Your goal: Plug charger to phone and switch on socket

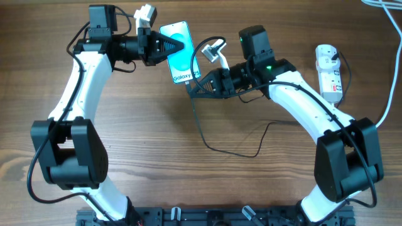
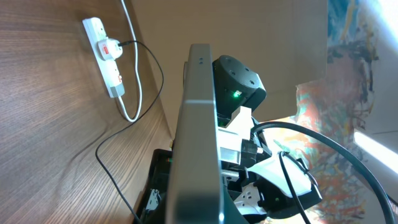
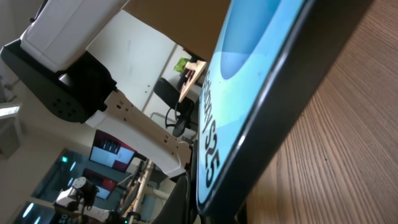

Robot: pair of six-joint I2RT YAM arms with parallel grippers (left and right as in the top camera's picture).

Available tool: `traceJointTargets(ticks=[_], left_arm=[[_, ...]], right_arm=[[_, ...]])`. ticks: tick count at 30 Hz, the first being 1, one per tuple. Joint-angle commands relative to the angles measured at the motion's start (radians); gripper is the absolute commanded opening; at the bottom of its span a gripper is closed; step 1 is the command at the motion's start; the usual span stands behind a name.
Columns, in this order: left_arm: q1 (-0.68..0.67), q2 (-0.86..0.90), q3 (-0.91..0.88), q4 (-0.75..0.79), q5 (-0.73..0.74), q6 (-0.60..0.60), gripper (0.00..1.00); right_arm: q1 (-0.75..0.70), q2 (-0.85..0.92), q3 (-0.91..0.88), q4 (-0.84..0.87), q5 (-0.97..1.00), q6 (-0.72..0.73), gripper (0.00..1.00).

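The phone (image 1: 179,53), turquoise screen up with "Galaxy S25" text, is held off the table at the upper middle. My left gripper (image 1: 168,46) is shut on its far half. In the left wrist view the phone (image 2: 199,118) is seen edge-on. My right gripper (image 1: 196,85) sits at the phone's near short end, shut on the end of the charger (image 1: 204,135); the connector tip is hidden. The right wrist view is partly filled by the phone screen (image 3: 249,81). The socket (image 1: 329,72) lies at the far right; it also shows in the left wrist view (image 2: 106,56).
The thin black charger cable (image 2: 102,158) loops across the table middle back towards the socket. A thick white power lead (image 1: 392,88) runs along the right edge. The arm bases stand at the front edge.
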Motion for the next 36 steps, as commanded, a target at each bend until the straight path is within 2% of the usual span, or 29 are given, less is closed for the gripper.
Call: traceJointTargets(ticks=[1,18,26,36], left_arm=[[-0.009,-0.029,0.012,-0.004,0.059,0.035,0.04],[-0.01,-0.029,0.012,-0.005,0.059,0.036,0.04],[-0.026,-0.029,0.012,-0.006,0.059,0.035,0.04],[-0.044,-0.029,0.012,-0.011,0.059,0.035,0.04]], right_arm=[[-0.024,-0.021,0.014,0.019,-0.009,0.001,0.04],[-0.04,-0.021,0.014,-0.006,0.029,0.025,0.05],[-0.04,-0.021,0.014,0.046,0.052,0.076,0.04],[-0.04,-0.021,0.014,0.214,0.101,0.234,0.04]])
